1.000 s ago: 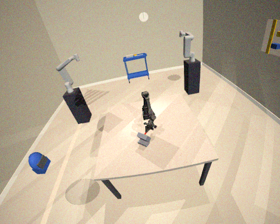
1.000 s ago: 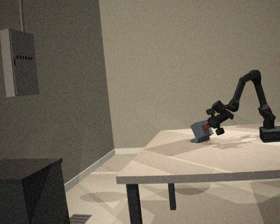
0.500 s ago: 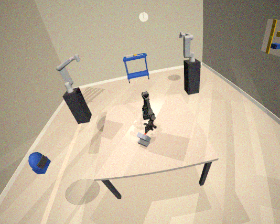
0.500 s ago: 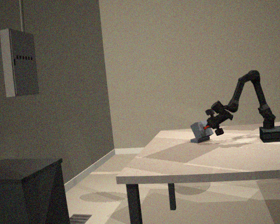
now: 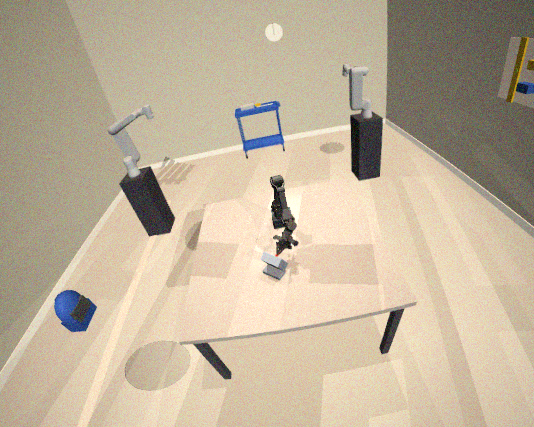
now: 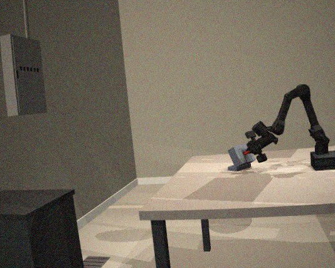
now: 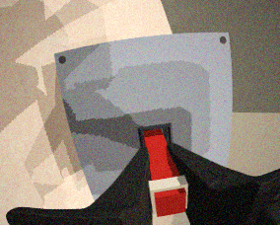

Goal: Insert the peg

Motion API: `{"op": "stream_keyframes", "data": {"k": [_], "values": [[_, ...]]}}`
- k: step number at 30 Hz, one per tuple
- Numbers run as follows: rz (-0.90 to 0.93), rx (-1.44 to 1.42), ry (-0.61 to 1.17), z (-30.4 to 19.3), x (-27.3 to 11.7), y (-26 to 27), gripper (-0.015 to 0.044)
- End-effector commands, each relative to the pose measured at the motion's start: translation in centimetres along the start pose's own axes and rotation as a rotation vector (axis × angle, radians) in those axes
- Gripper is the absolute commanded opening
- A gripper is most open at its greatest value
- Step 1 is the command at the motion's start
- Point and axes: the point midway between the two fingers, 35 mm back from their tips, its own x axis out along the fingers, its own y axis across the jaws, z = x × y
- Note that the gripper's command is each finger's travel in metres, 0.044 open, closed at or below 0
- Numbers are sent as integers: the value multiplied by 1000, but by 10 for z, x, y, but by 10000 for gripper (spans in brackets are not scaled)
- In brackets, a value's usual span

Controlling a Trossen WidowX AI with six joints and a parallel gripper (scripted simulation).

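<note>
Bench (image 6: 227, 201) with two things on it.
The grey panel (image 6: 238, 157) stands mid-bench; the arm base (image 6: 327, 160) sits well apart, behind the panel.

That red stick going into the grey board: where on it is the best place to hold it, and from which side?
Hold the red peg on its two long flat sides, near the rear end with the pale band, coming from behind along its length. Its front end is already in the square hole of the sloped panel, so only the rear stays reachable. The gripper is shut on it just so.

The tool (image 6: 250, 151) grips a red peg (image 6: 246, 152) against the sloped grey panel (image 6: 237, 155) on the table (image 6: 227, 187).
</note>
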Motion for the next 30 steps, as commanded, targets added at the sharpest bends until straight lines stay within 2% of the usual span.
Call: {"op": "stream_keyframes", "data": {"k": [1, 11, 27, 28, 30], "values": [[-3, -1, -5, 3, 1, -3, 0], [-1, 1, 0, 0, 0, -1, 0], [0, 1, 0, 1, -2, -1, 420], [0, 1, -1, 1, -3, -1, 440], [1, 1, -1, 2, -6, -1, 440]]}}
